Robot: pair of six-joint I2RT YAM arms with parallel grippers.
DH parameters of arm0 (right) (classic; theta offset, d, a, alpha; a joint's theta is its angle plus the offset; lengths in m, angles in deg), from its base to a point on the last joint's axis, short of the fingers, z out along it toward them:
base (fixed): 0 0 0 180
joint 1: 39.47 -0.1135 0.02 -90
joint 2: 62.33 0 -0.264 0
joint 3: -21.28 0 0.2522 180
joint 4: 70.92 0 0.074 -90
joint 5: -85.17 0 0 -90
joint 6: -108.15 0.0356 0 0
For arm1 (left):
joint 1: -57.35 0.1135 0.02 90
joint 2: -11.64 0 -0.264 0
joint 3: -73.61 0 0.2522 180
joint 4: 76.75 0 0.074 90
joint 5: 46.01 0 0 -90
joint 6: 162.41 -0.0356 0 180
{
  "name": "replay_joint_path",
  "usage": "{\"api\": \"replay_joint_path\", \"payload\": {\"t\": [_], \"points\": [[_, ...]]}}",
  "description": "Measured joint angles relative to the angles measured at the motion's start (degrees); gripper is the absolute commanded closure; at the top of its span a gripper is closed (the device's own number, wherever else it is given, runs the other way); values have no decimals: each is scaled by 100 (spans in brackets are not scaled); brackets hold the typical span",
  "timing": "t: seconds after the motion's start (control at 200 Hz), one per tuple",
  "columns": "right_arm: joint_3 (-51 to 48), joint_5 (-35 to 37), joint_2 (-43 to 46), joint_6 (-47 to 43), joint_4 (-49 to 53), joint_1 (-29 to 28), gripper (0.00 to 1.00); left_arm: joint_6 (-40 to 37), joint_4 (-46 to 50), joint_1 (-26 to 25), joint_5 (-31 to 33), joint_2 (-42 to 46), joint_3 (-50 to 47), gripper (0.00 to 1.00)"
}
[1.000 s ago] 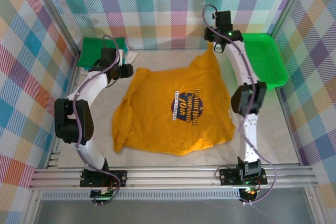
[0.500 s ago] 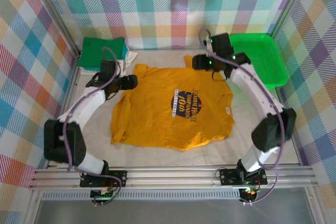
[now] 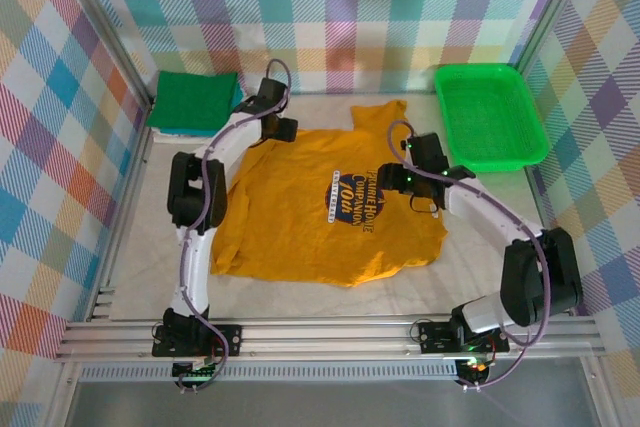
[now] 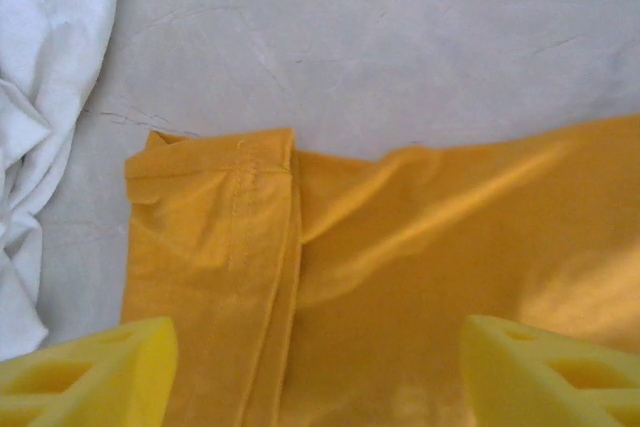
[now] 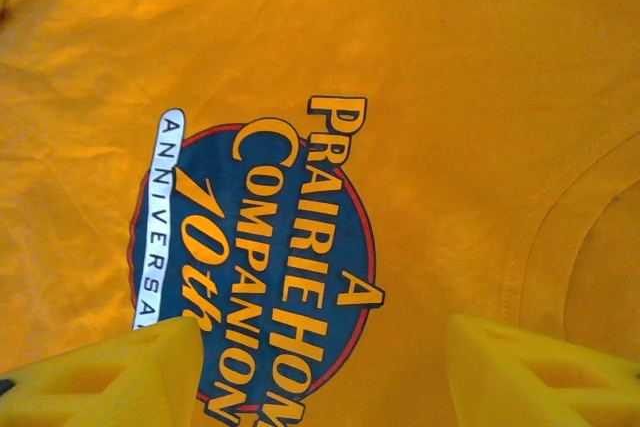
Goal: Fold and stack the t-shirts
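The left gripper (image 4: 318, 375) hovers over a hemmed edge of the mustard-yellow t-shirt (image 3: 290, 227), its jaws wide apart and empty. The shirt lies spread flat on the table (image 3: 490, 197). The right gripper (image 5: 320, 367), equally wide and empty, hangs above the shirt's dark-blue logo (image 5: 260, 267).

Bright green mesh tray (image 3: 490, 117) at the far right of the pale worktop (image 3: 380, 297), plaid walls (image 3: 330, 17) (pastel checks), metal rail (image 3: 330, 332) nearest
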Motion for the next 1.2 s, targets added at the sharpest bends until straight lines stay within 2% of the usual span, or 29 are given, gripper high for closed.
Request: {"api": "replay_joint_path", "payload": {"t": [0.19, 0.285, 0.375, 0.435, 0.51, 0.68, 0.72, 0.75, 0.77, 0.8, 0.815, 0.885, 0.945, 1.2], "points": [[-219, 0, 393, 22, -271, 0, 35, -129, 490, 0, 459, -732, 658, 40], [-273, 0, 404, 22, -339, 0, 35, -127, 619, 0, 562, -1005, 1005, 52], [-339, 0, 407, 22, -350, 0, 35, -109, 640, 0, 654, -1147, 1207, 68], [-361, 0, 407, 22, -350, 0, 35, -79, 697, 0, 721, -1233, 1366, 74], [-367, -2, 409, 22, -352, 0, 35, -94, 763, 0, 800, -1307, 1537, 88], [-367, 0, 417, 22, -352, 0, 34, -11, 826, 7, 933, -1318, 1615, 100], [-374, 0, 424, 24, -352, 0, 34, 24, 863, 13, 938, -1318, 1617, 99], [-378, 0, 435, 22, -352, 0, 34, 17, 896, 20, 935, -1318, 1617, 93], [-378, 0, 437, 24, -352, 0, 33, 20, 911, 28, 922, -1318, 1617, 84], [-378, 0, 442, 24, -352, 0, 33, 2, 925, 39, 907, -1318, 1617, 63], [-378, 0, 444, 24, -352, 0, 34, 4, 935, 46, 883, -1318, 1617, 61], [-378, 0, 446, 37, -354, 0, 33, 28, 1034, 76, 734, -1329, 1685, 62], [-378, -2, 446, 44, -356, 0, 33, 42, 1152, 83, 605, -1377, 1847, 55], [-378, -107, 459, 131, -398, 0, 34, 219, 1711, 114, 339, -1823, 2616, 58]]}}
